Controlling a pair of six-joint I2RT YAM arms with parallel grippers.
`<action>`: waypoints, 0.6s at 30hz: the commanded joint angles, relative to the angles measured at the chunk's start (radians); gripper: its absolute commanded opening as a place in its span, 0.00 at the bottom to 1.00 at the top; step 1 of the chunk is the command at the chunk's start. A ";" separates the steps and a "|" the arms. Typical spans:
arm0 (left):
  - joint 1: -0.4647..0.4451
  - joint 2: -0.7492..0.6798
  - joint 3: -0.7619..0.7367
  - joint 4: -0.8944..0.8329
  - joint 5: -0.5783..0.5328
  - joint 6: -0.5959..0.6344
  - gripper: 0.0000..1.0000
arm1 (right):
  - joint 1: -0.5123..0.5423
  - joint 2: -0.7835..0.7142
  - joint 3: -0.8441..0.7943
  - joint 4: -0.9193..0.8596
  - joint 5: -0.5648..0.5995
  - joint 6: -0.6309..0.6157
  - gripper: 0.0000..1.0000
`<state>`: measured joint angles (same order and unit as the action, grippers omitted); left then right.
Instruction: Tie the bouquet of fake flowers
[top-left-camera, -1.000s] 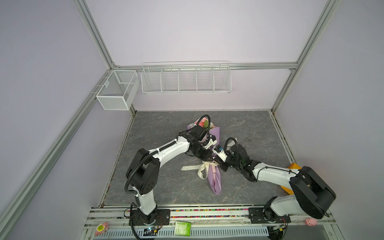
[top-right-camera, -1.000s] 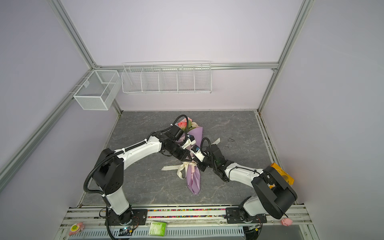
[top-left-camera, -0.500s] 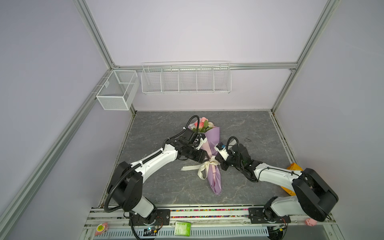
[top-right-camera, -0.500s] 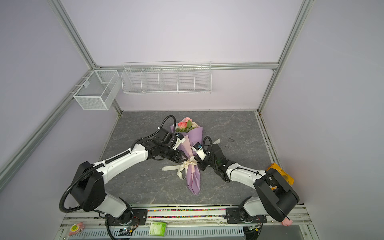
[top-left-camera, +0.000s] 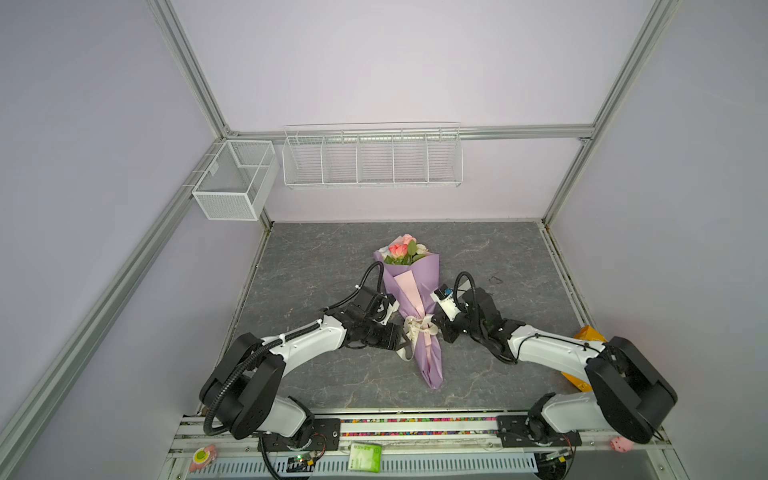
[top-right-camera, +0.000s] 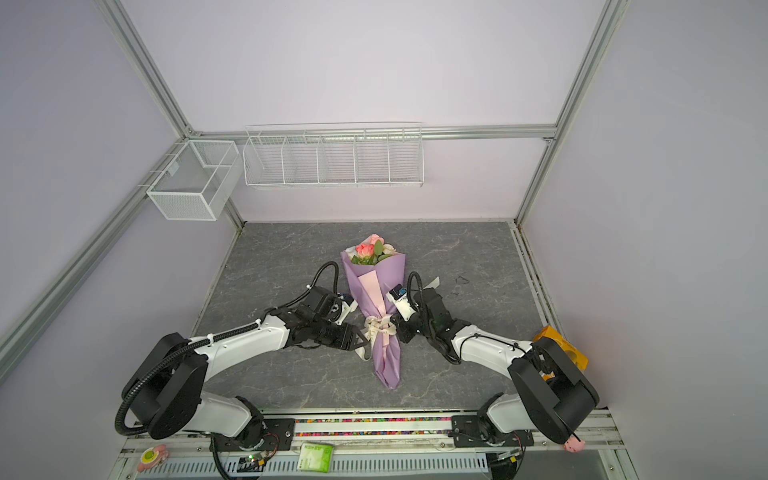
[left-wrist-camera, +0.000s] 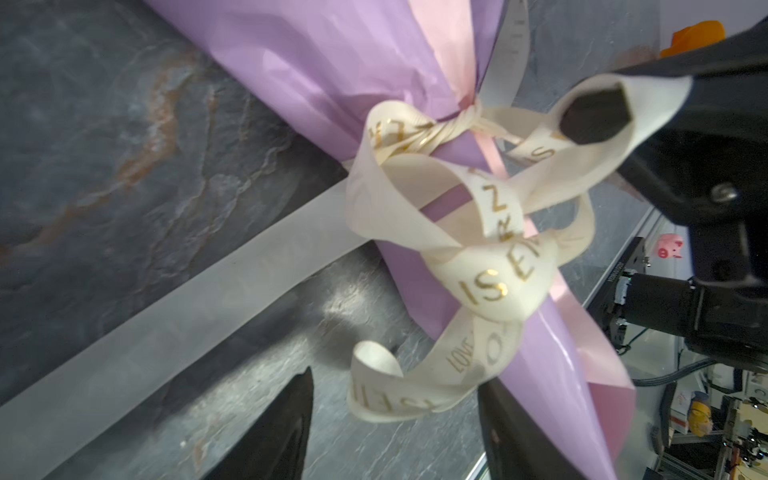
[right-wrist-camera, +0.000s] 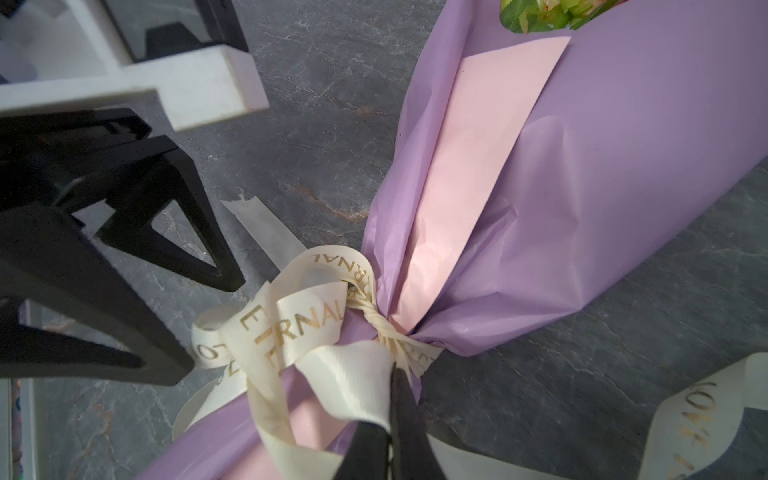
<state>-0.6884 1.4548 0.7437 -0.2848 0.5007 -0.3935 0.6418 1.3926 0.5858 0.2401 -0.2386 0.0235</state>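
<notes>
Containers: the lilac-and-pink paper wrap (top-left-camera: 417, 291) is rolled into a cone that holds the bouquet of fake flowers (top-left-camera: 401, 250). Pink and cream rose heads and green leaves poke out of its wide end. A wire rack (top-left-camera: 372, 160) with several compartments and a mesh basket (top-left-camera: 232, 183) hang on the walls, well apart from both grippers.

The bouquet lies flat on the grey table (top-left-camera: 324, 257), between the two grippers. The flower end is beyond their tips and the pointed tail runs back toward the arm bases. A cream ribbon (top-left-camera: 419, 328) with gold lettering is knotted round the pinched neck of the cone, with loose loops.

The left gripper (top-left-camera: 402, 338) is just beside that neck. Its jaws are spread and clamp nothing. A curled ribbon end sits just ahead of its fingers (left-wrist-camera: 291, 419).

The right gripper (right-wrist-camera: 395, 386) is on the opposite side of the neck, with its jaws closed and pinching a ribbon loop right beside the knot.
</notes>
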 joint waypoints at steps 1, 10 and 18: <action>-0.012 0.023 0.003 0.081 0.037 -0.020 0.65 | -0.006 -0.010 0.028 -0.030 0.006 0.016 0.08; -0.016 0.054 0.008 0.079 0.038 0.011 0.30 | -0.007 -0.011 0.036 -0.040 0.030 0.052 0.08; -0.016 0.007 0.008 0.010 -0.015 0.023 0.00 | -0.022 -0.010 0.086 -0.167 0.148 0.143 0.08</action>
<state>-0.7010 1.4902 0.7429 -0.2497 0.5083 -0.3801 0.6296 1.3926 0.6472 0.1379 -0.1555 0.1215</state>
